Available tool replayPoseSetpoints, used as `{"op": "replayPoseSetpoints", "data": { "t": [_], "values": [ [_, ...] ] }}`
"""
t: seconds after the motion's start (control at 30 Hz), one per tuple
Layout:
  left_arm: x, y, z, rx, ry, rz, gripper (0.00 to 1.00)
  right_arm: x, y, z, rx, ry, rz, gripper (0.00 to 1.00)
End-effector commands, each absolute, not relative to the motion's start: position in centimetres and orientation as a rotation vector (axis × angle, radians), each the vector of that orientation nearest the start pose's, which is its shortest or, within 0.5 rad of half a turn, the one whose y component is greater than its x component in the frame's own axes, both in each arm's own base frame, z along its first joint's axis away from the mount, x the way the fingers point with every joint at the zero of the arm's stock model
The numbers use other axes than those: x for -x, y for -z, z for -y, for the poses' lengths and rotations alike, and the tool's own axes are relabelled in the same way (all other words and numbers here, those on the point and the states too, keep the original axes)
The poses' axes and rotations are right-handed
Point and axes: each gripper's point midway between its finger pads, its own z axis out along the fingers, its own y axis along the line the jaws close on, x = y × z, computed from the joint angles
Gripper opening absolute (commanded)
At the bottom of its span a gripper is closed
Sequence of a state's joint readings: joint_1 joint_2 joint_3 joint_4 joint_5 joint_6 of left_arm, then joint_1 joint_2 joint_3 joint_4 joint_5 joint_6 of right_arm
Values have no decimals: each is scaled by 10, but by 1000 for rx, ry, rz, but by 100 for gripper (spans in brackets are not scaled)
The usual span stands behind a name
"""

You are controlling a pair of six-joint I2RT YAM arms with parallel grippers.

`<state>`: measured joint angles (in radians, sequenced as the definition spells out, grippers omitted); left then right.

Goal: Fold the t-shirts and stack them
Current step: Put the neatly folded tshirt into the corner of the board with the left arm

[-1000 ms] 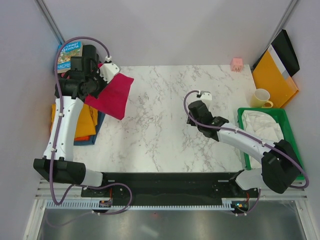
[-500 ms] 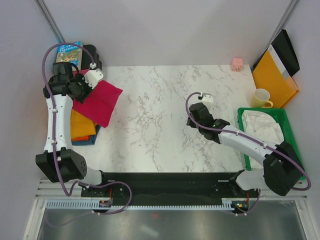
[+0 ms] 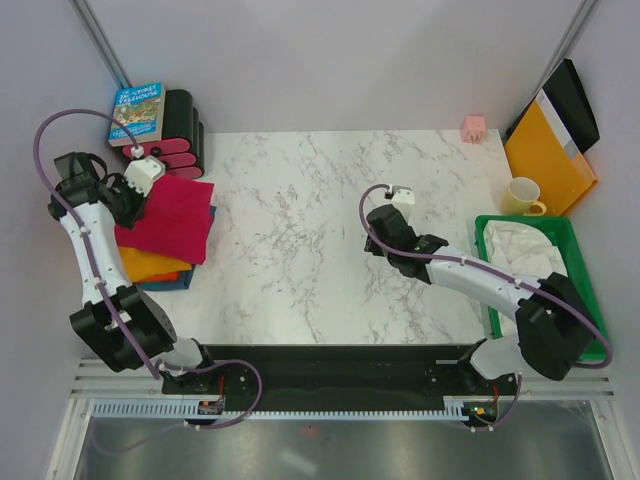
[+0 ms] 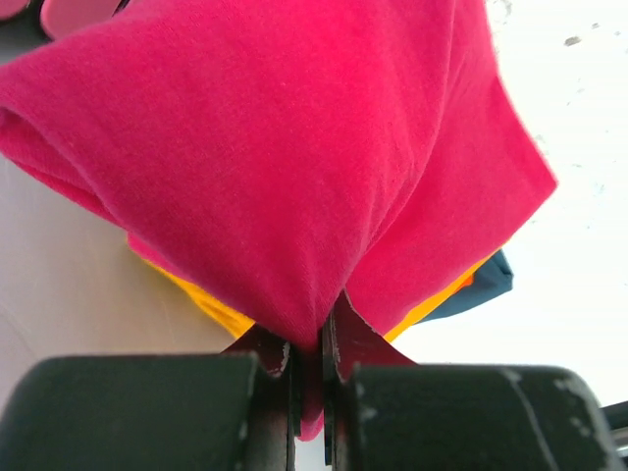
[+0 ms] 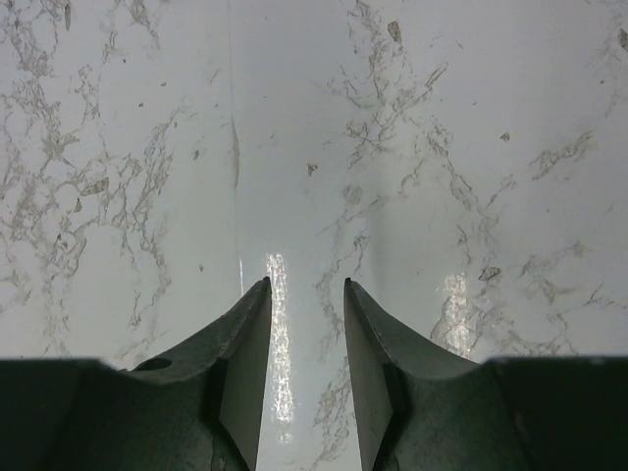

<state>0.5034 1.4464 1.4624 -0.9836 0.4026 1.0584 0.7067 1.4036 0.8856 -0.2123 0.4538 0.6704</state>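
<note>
Pinching one red shirt [image 4: 294, 147], left hand [image 4: 312, 343]; one orange [image 3: 150, 264], one blue [image 4: 488, 283] beneath.

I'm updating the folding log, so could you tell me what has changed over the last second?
The left gripper, still shut on the red t-shirt, swung it left and lowered it over the orange t-shirt and dark blue t-shirt. The right gripper drifted slightly left, open and empty. Everything else stayed put.

I see a crimson red t-shirt [image 3: 175, 215], an orange t-shirt [image 3: 150, 265] and a dark blue t-shirt [image 3: 176, 283]. The table [image 3: 300, 250] is white marble with grey veins. The tray [image 3: 525, 218] is green, its cloth [image 3: 525, 255] white, the mug [image 3: 520, 196] pale yellow.
</note>
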Motion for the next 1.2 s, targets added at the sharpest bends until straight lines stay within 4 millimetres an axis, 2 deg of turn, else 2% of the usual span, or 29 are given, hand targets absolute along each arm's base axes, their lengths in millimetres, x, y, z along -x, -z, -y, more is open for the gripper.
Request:
{"op": "replayPoseSetpoints", "data": {
  "t": [0.0,0.1,0.23,0.27,0.33,0.43,0.67,0.8,0.9,0.97,1.0,1.03,1.07,1.1,1.13,1.17],
  "values": [
    [-330,-231,-163,-846,-244,-2224,2,-332,-132,-220,-202,-254,-2181,43],
    [-326,-216,-179,-821,-242,-2265,2,-331,-127,-228,-191,-250,-2192,43],
    [-323,-204,-211,-789,-311,-2319,2,-331,-127,-232,-178,-235,-2201,43],
    [-320,-211,-223,-759,-335,-2319,2,-330,-127,-232,-178,-233,-2201,43],
    [-317,-217,-233,-762,-360,-2306,2,-330,-126,-230,-182,-221,-2197,43],
    [-311,-211,-243,-773,-377,-2327,2,-330,-121,-230,-187,-215,-2209,43],
    [-313,-163,-255,-636,-297,-2438,2,-327,-117,-244,-176,-236,-2222,43],
    [-321,-130,-280,-483,-351,-2504,2,-326,-121,-249,-160,-229,-2224,43],
    [-320,-111,-296,-348,-382,-2576,4,-326,-123,-248,-155,-217,-2224,43],
    [-319,-110,-295,-301,-366,-2574,15,-325,-122,-248,-150,-210,-2228,43],
    [-320,-112,-291,-295,-348,-2554,27,-325,-123,-250,-147,-213,-2228,43],
    [-325,-129,-286,-302,-337,-2482,38,-324,-123,-250,-144,-209,-2229,43],
    [-325,-132,-279,-293,-319,-2460,48,-324,-123,-250,-140,-208,-2230,43],
    [-327,-140,-274,-300,-312,-2425,89,-323,-123,-252,-137,-210,-2230,43],
    [-330,-159,-265,-319,-303,-2356,99,-324,-123,-253,-135,-211,-2230,43],
    [-332,-169,-260,-312,-294,-2325,100,-323,-124,-254,-134,-213,-2228,43]
  ]
}}
